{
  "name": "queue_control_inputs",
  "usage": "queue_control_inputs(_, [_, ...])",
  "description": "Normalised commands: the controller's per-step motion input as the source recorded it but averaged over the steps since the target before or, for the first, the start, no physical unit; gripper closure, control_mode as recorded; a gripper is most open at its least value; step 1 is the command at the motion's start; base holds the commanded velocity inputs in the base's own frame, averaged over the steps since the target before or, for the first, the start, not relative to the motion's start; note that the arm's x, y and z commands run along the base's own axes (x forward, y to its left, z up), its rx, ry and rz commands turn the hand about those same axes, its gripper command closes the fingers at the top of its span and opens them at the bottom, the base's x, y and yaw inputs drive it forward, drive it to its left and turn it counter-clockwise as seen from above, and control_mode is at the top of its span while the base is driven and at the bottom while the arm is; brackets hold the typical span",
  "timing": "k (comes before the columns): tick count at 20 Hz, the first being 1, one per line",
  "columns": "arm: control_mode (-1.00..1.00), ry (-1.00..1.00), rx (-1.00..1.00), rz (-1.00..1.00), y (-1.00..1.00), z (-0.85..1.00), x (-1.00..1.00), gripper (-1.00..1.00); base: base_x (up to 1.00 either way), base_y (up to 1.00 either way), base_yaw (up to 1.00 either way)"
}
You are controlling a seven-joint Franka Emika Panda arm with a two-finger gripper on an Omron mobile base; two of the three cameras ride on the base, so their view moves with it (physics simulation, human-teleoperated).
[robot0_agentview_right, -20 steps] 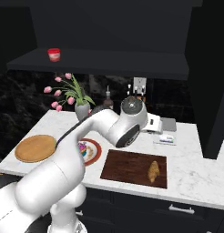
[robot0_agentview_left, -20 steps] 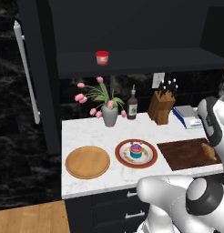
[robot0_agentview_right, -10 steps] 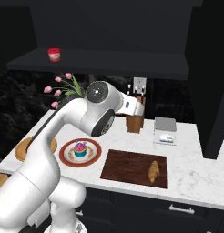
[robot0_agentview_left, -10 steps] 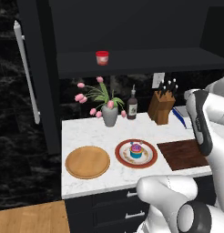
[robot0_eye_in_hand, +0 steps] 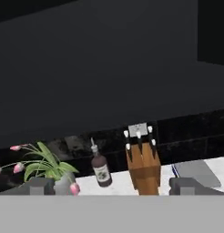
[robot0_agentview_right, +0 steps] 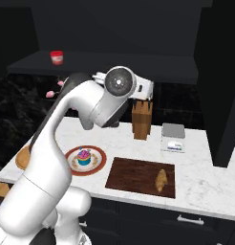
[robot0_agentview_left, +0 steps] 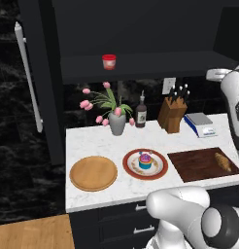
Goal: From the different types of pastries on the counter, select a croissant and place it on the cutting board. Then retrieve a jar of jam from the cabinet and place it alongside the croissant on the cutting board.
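Far left on the counter (robot0_agentview_left: 92, 141), a round tan wooden disc (robot0_agentview_left: 93, 172) lies flat near the front edge. Behind it, a grey vase of pink tulips (robot0_agentview_left: 117, 121) stands against the back wall, with a dark bottle (robot0_agentview_left: 141, 113) just beside it on the right. Above these, the jar of jam (robot0_agentview_left: 109, 61) sits on the shelf of the cabinet (robot0_agentview_left: 141, 29), untouched.

At centre, a red-rimmed plate (robot0_agentview_left: 160, 171) carries the cupcake (robot0_agentview_left: 145, 161), blue wrapper and pink frosting upward. To its right, a wooden knife block (robot0_agentview_left: 172, 113) stands at the rear, and a small white scale (robot0_agentview_left: 199, 124) rests just beside that.

The cutting board (robot0_agentview_left: 196, 165) lies flat at the counter's right front. The croissant (robot0_agentview_left: 222, 161) rests on the board, toward its right end.

The gripper (robot0_eye_in_hand: 112, 190) is raised above counter level, facing the back wall. Its two fingertips (robot0_eye_in_hand: 41, 185) stand wide apart, at full spread, with nothing between them. Knife block and bottle appear between the tips, well beyond them.
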Motion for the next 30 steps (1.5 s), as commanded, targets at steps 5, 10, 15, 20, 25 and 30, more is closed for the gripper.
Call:
queue_control_inputs(5, [-1.00,-0.16,0.04,0.34,0.84,0.61,-0.01,-1.00,0.00,0.00,0.00])
queue_control_inputs(10, [-1.00,0.01,0.00,0.31,0.80,0.63,0.00,-1.00,0.00,0.00,0.00])
queue_control_inputs(15, [-1.00,0.00,-0.01,0.21,0.84,0.56,0.03,-1.00,0.00,0.00,0.00])
queue_control_inputs(20, [-1.00,-0.12,0.00,0.00,0.04,-0.38,0.00,-1.00,0.00,0.00,0.00])
queue_control_inputs(25, [-1.00,-0.34,0.16,0.06,0.19,-0.90,0.00,-1.00,0.00,0.00,0.00])
queue_control_inputs(30, [-1.00,-0.01,0.03,0.00,0.03,0.00,0.04,-1.00,0.00,0.00,0.00])
